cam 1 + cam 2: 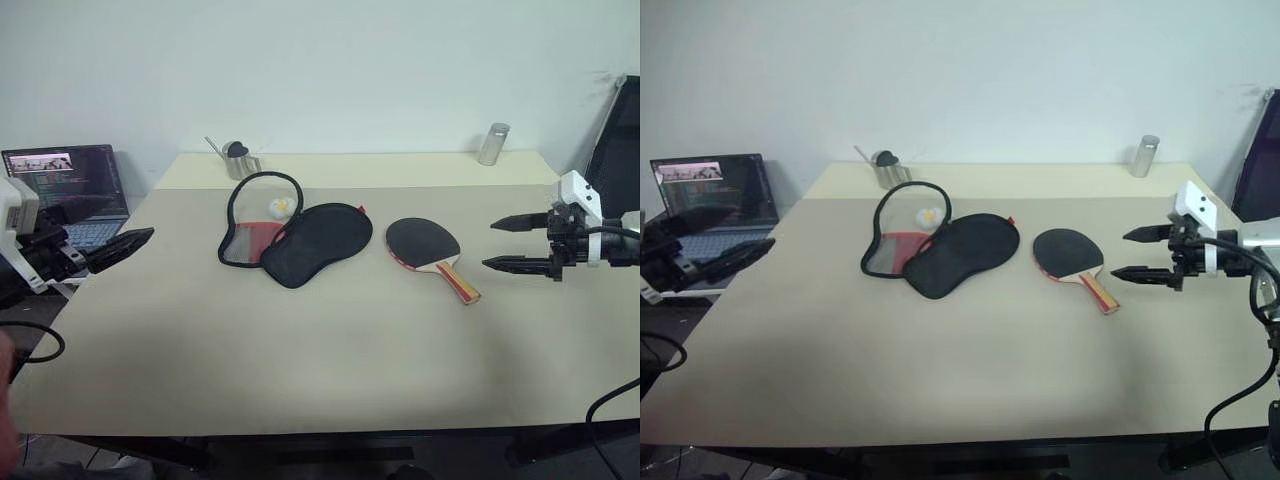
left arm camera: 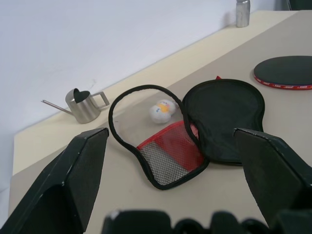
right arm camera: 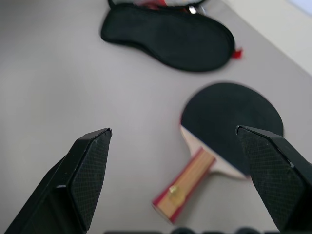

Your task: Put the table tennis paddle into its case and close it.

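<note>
I have both arms raised over the table (image 1: 300,370), nothing picked up yet. Right gripper (image 1: 520,243) hangs just off the paddle's handle end, fingers spread wide and empty; through its wrist camera the table tennis paddle (image 3: 229,126) sits framed between the two fingers. Left gripper (image 2: 175,180) hovers at the table's left edge, fingers likewise wide apart, empty, aimed at the case.

The paddle lies flat, black face up, handle pointing toward the near right, just to the right of the case and not touching it. The case (image 1: 300,240) lies unzipped and splayed: black outer half nearest the paddle, red mesh-pocket half (image 2: 170,153) folded out to its left, zip rim looped open. A white ball (image 2: 162,111) rests inside that loop. A metal watering can (image 1: 238,158) and a metal cylinder (image 1: 493,143) stand at the far edge, a laptop (image 1: 70,190) off to the left.

Step in hand, as I judge it: approach to grasp the case's open rim with the left gripper. Next move calls for bringing the left gripper to the case's left edge, closing there, while the right stays open beside the paddle
</note>
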You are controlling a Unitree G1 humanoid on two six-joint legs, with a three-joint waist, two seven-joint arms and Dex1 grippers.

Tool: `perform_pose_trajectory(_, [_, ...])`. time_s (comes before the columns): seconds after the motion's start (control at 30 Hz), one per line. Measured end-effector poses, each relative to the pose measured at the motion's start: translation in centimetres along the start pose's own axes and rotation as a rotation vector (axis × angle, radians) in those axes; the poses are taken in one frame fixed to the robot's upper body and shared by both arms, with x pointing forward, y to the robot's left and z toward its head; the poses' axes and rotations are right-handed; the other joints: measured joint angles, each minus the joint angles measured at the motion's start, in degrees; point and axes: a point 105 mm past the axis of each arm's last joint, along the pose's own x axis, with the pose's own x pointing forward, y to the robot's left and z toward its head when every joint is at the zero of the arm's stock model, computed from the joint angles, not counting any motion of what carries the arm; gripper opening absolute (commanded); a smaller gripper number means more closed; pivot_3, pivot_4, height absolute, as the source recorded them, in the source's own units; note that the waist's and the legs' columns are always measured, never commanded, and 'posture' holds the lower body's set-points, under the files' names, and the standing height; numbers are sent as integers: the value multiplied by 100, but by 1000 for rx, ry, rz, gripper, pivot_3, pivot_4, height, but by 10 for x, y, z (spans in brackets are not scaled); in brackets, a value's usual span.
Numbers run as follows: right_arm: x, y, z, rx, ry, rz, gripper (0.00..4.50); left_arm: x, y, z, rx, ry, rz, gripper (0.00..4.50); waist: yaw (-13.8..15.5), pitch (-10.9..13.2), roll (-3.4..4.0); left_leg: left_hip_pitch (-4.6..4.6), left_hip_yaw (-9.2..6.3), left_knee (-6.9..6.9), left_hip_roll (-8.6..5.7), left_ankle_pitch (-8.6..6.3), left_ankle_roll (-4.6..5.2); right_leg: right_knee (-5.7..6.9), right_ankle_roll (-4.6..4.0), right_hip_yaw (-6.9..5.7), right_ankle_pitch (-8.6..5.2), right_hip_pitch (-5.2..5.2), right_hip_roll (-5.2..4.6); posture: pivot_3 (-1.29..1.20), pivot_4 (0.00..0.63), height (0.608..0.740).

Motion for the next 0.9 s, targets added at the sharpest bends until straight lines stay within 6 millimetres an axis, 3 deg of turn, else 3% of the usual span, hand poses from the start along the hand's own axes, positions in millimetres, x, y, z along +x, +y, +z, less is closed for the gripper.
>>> perform_pose_trajectory(0.23, [1, -3, 10, -41, -26, -7, 4490, 11, 8, 5, 24, -22, 17, 4500, 3, 0, 0, 1, 0, 0, 0, 0, 0, 1, 0, -4, 0, 2, 0, 0, 150, 740])
perform_pose_trajectory(0.33, [3, -1, 12, -43, -34, 5, 4490, 30, 21, -2, -16, -10, 103, 4500, 15, 0, 0, 3, 0, 4, -4, 0, 0, 6, 0, -9, 0, 5, 0, 0, 150, 740])
perform_pose_trajectory(0.4, [3, -2, 15, -51, -39, 5, 4490, 46, 30, -14, -52, 28, 182, 4500, 29, -1, -1, 3, 0, 6, -6, 0, 0, 8, 1, -10, 1, 5, -1, 0, 150, 740])
perform_pose_trajectory(0.53, [3, -1, 13, -51, -35, 8, 4490, 79, 37, -60, -204, 181, 343, 4500, 42, -2, -3, -1, -1, 10, -8, 1, 0, 10, 2, -12, 1, 3, 0, 0, 150, 740])
perform_pose_trajectory(0.73, [7, 3, 15, -64, -30, 4, 4490, 139, 2, -108, -378, 340, 364, 4500, 41, -4, -7, -15, -1, 25, -11, 1, 0, 9, 3, -14, 1, -6, -1, 0, 150, 740])
perform_pose_trajectory(0.9, [8, 7, 13, -57, -14, 1, 4490, 161, -19, -131, -414, 430, 409, 4500, -3, -5, -8, -13, 5, 25, -9, 1, -1, 13, 3, -11, 1, -6, -1, 0, 150, 740])
